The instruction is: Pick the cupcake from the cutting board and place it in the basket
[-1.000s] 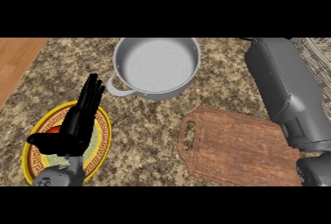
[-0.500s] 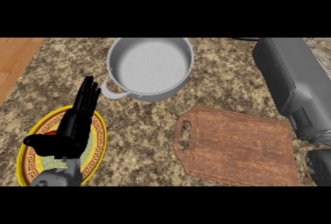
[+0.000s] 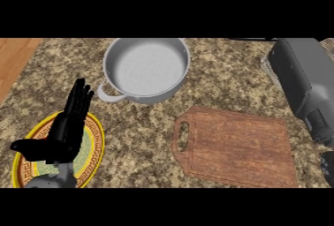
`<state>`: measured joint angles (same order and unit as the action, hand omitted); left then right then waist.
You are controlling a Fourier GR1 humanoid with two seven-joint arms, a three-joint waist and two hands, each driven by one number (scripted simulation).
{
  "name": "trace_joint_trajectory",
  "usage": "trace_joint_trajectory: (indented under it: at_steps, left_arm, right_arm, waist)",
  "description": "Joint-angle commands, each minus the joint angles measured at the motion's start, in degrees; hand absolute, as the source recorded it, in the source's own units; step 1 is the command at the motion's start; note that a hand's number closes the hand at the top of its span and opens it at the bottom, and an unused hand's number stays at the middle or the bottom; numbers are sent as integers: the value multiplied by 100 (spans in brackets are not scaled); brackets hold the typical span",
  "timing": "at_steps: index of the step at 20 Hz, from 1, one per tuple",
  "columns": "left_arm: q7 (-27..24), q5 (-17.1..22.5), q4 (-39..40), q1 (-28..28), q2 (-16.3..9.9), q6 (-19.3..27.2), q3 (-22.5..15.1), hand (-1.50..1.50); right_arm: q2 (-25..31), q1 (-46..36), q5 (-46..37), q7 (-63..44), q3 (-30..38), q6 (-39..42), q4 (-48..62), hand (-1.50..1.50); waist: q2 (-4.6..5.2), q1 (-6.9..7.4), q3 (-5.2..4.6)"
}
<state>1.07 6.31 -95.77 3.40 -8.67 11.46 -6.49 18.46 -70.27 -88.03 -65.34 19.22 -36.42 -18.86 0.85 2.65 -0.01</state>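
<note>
The wooden cutting board (image 3: pixel 235 148) lies right of centre with nothing on its visible top. No cupcake shows anywhere. My left hand (image 3: pixel 65 132) stands open at the lower left, fingers straight and pointing away, over a yellow patterned plate (image 3: pixel 94 137). My right forearm (image 3: pixel 306 88) runs down the right edge. The right hand is out of sight; a dark part of the right arm shows at the lower right corner, beside the board's right end. The basket shows only in part; its pale woven edge (image 3: pixel 265 66) peeks from behind the right forearm.
A grey metal pot (image 3: pixel 146 66) with a side handle stands at the back centre, open and holding nothing. A wooden floor strip (image 3: pixel 16 62) shows past the counter's left edge. Speckled granite counter (image 3: pixel 143 145) lies between plate and board.
The right forearm has drawn back toward the right edge, uncovering more of the board. Pot, board and plate sit a little further left in view. The left hand stays open over the plate.
</note>
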Motion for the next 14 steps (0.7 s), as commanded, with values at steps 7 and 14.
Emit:
trace_joint_trajectory:
  at_steps: [7,14]
  left_arm:
    - [188,-51,-136,-80,-28,17,74,0]
    - [-250,-93,117,-217,146,-30,64,0]
  right_arm:
    - [264,531,-32,-452,291,-398,107,150]
    - [462,922,318,180,597,-315,292,150]
  waist:
    - [-33,-114,5]
    - [-35,-154,5]
